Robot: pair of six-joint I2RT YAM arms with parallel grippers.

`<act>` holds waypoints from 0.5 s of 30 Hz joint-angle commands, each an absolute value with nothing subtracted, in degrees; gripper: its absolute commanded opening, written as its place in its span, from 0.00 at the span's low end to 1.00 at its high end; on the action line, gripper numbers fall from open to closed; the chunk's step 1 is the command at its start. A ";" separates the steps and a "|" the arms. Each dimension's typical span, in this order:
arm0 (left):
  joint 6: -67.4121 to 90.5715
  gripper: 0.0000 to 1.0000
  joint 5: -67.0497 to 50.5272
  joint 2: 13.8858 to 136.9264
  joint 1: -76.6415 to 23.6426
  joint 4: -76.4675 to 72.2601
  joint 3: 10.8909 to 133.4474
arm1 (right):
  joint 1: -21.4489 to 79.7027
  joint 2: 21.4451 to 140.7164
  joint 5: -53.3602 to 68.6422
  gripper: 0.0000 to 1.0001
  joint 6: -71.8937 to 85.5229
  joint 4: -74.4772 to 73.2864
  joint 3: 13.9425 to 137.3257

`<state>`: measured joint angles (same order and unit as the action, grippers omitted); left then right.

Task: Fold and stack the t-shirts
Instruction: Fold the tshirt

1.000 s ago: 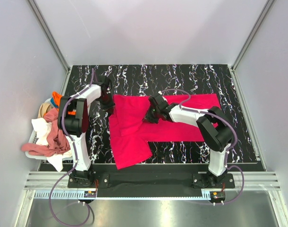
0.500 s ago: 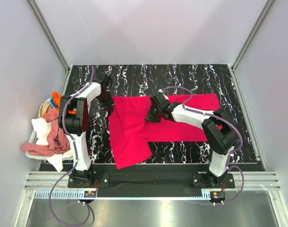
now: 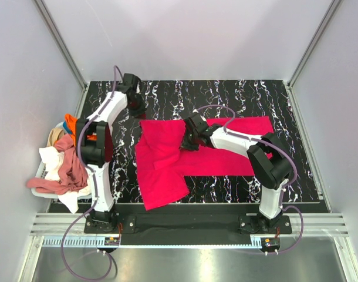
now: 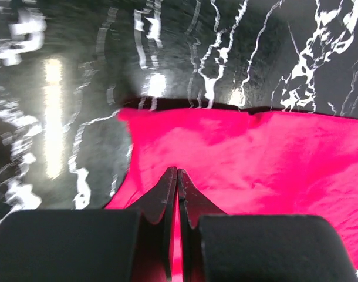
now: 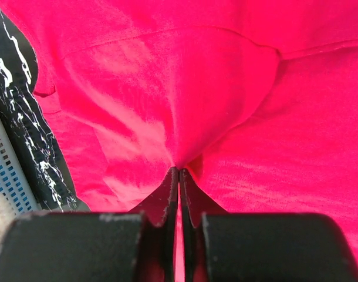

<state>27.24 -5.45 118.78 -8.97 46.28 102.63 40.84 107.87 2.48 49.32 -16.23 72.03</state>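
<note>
A bright pinkish-red t-shirt (image 3: 167, 155) lies partly spread on the black marbled table (image 3: 226, 94), one sleeve towards the near edge. My right gripper (image 3: 188, 141) sits low on its middle. In the right wrist view the cloth (image 5: 138, 88) bunches into a fold drawn to the tips of that gripper (image 5: 179, 170), which is shut on it. My left gripper (image 3: 135, 109) is raised by the shirt's far left corner. Seen from the left wrist, that gripper (image 4: 176, 171) is shut, with the shirt (image 4: 255, 158) flat below and nothing visibly pinched.
A white basket (image 3: 35, 191) off the table's left edge holds a heap of other t-shirts (image 3: 64, 161) in dusty pink, white, beige and orange. Its mesh (image 5: 9, 176) shows at the left of the right wrist view. Grey walls close in the table.
My left gripper has risen and moved away from the shirt's far left corner towards the back. The right gripper has stayed on the shirt's middle, shifting slightly.
</note>
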 commanded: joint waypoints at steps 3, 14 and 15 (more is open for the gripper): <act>26.28 0.06 -2.23 127.61 -9.23 45.17 104.94 | 41.31 107.41 1.76 0.12 47.29 -17.48 74.62; 26.90 0.23 4.04 119.90 -8.17 49.22 109.89 | 41.31 102.39 -2.72 0.30 47.55 -20.66 71.81; 26.81 0.24 5.00 118.06 -9.13 49.22 108.47 | 41.31 102.48 -2.99 0.30 47.64 -20.65 71.63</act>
